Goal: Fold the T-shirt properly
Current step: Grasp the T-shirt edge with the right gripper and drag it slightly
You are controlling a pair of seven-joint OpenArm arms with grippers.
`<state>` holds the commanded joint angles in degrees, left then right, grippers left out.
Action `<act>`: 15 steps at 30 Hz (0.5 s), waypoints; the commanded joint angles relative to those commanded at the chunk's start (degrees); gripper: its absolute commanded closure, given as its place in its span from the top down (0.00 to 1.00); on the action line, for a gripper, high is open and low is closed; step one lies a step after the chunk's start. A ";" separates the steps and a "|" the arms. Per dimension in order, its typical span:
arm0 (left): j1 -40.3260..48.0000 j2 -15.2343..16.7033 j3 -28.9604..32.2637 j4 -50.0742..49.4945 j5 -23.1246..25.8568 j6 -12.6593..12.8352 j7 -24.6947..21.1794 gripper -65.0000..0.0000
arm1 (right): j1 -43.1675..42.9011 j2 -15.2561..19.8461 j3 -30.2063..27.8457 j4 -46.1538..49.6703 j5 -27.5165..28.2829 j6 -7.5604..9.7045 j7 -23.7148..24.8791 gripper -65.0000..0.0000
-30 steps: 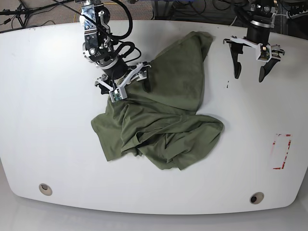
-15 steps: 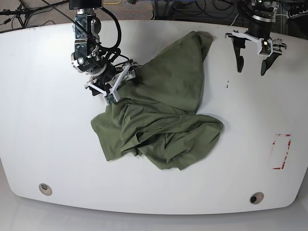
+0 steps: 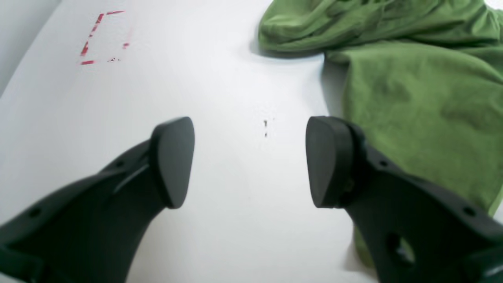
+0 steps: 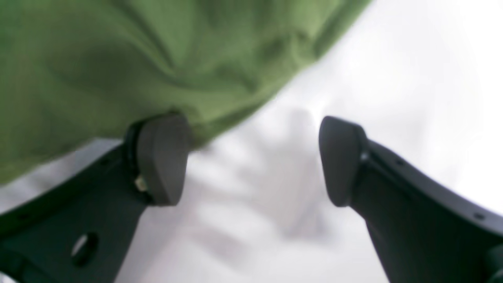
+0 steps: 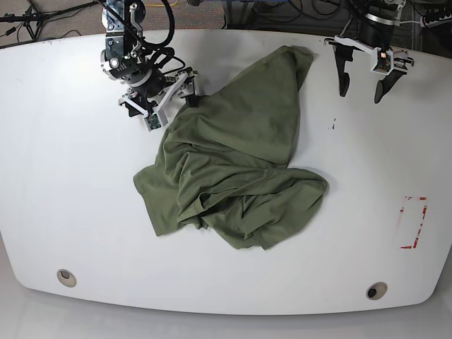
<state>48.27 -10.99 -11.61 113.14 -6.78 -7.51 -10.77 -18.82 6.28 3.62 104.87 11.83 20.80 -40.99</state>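
Left wrist view: the left gripper [image 3: 250,161] is seen spread wide w/ nothing between its pads, above bare white table [image 3: 220,90]. The T-shirt [image 3: 416,78] lies just beside it; red corner marks [image 3: 103,37] are seen further off.

Right wrist view (blurred): the right gripper [image 4: 251,161] is released, one pad at the T-shirt's edge, nothing gripped.

Base view: the T-shirt is bunched mid-table, far from folded. The grippers are probably parked at its far edge so corners can be taken; crumpled folds are in the way.

Olive-green T-shirt [image 5: 233,155] on white table [image 5: 63,183] — red markings [image 5: 413,222], black fingers [image 3: 173,161].
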 joint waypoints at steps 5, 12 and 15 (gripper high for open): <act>-2.67 0.24 -0.70 -0.35 0.01 -0.64 0.57 0.65 | 2.84 -0.78 1.02 -2.73 -0.87 1.64 0.45 0.75; -3.28 0.34 -0.73 -0.44 -0.04 -0.64 0.69 0.65 | 2.45 -0.54 0.44 -4.98 -0.95 1.68 4.04 0.74; -3.41 0.21 -0.75 -0.62 0.00 -0.58 0.69 0.65 | 1.55 -0.18 -0.06 -5.26 -1.27 2.01 5.75 0.74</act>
<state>44.86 -10.78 -12.37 112.52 -6.78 -8.09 -10.08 -17.26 6.10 3.57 99.61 10.56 22.81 -35.24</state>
